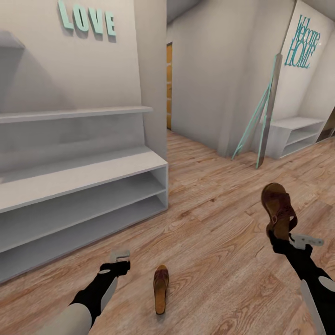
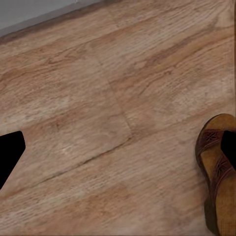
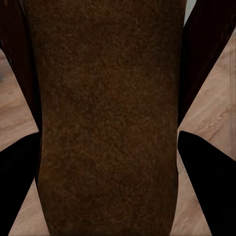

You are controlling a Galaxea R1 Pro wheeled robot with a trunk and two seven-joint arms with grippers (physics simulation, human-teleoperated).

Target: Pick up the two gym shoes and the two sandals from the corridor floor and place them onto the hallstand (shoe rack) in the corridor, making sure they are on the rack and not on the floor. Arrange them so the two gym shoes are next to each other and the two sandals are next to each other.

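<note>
Your right tool (image 1: 279,238) is clamped on one sandal (image 1: 278,209), holding it upright above the floor (image 1: 218,209) at the right of the head view; in the right wrist view its brown sole (image 3: 108,123) stands between the two dark fingers (image 3: 209,177). Your left tool (image 1: 119,261) hangs low over the planks with nothing in it, and you cannot tell how wide it stands. The other sandal (image 1: 161,288) lies flat on the floor just right of that tool, apart from it; the left wrist view shows it at the edge (image 2: 219,172). The rack (image 1: 83,186) stands to your left, its top and both shelf rows bare.
</note>
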